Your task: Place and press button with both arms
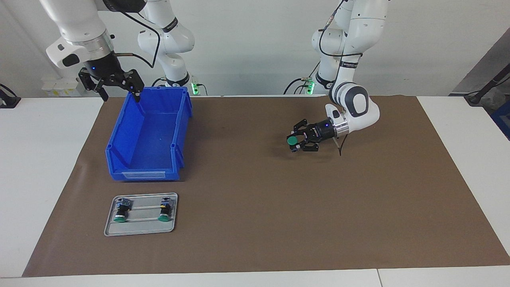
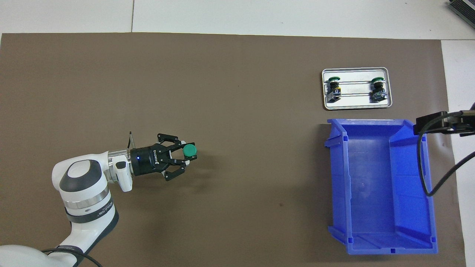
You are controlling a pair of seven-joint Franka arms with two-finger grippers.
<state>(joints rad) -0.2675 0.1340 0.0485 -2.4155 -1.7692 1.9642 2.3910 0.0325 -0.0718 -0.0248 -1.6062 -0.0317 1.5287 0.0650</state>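
Observation:
My left gripper (image 1: 295, 143) is shut on a green-capped button (image 1: 292, 140) and holds it just above the brown mat, the arm lying low and level. In the overhead view the left gripper (image 2: 187, 156) points toward the right arm's end of the table, with the button's cap (image 2: 190, 150) facing up. My right gripper (image 1: 112, 82) hangs open and empty over the blue bin's end nearest the tray. Only a part of it (image 2: 432, 124) shows in the overhead view. Two more buttons (image 1: 119, 213) (image 1: 163, 211) lie on a grey tray (image 1: 139, 230).
An empty blue bin (image 1: 118, 140) stands toward the right arm's end of the table, its wall (image 2: 424, 185) also in the overhead view. The tray (image 2: 356, 106) lies just farther from the robots than the bin. The brown mat (image 1: 279, 207) covers the table's middle.

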